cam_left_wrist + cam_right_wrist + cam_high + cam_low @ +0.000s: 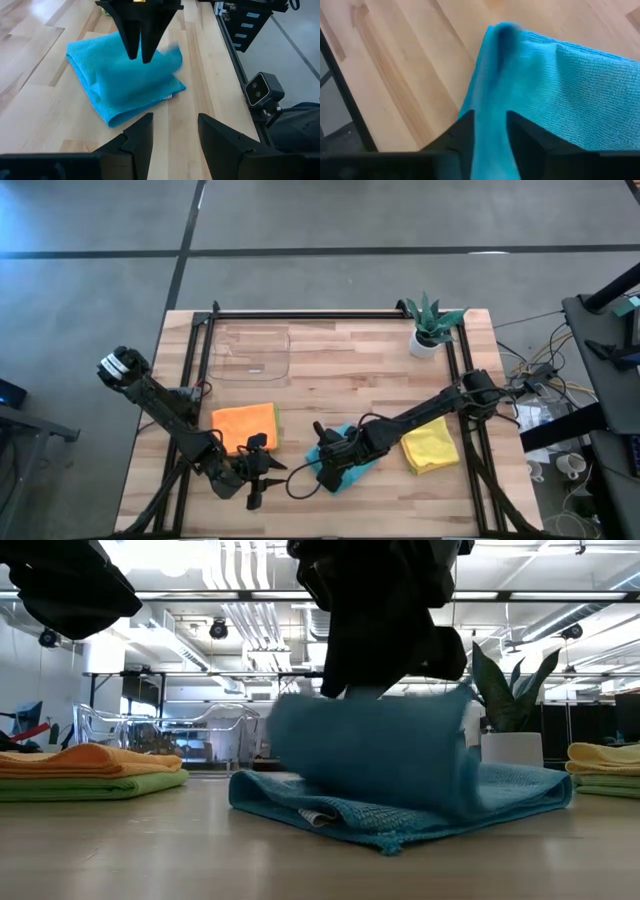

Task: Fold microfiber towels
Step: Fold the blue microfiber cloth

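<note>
The teal blue towel (362, 467) lies folded on the table near its front middle. One flap (380, 755) stands raised and blurred above the rest. My right gripper (490, 130) hangs right over it, pointing steeply down, its fingers a little apart with the raised flap (492, 90) running between them. My left gripper (175, 135) stands open to the towel's left, near the front edge, with nothing between its fingers. An orange towel (245, 426) rests folded on a lime green one (110, 785). A yellow towel (430, 445) lies folded at the right. My right gripper comes at the teal towel's raised flap (495, 60) from above, one finger on either side of it. The flap is blurred, and I cannot tell whether the fingers still touch it. The rest of the towel lies on the table.
A clear plastic tray (252, 352) sits at the far left and a small potted plant (432, 328) at the far right. Black frame rails (462, 380) run along the table's sides. Bare wood lies between the tray and the plant.
</note>
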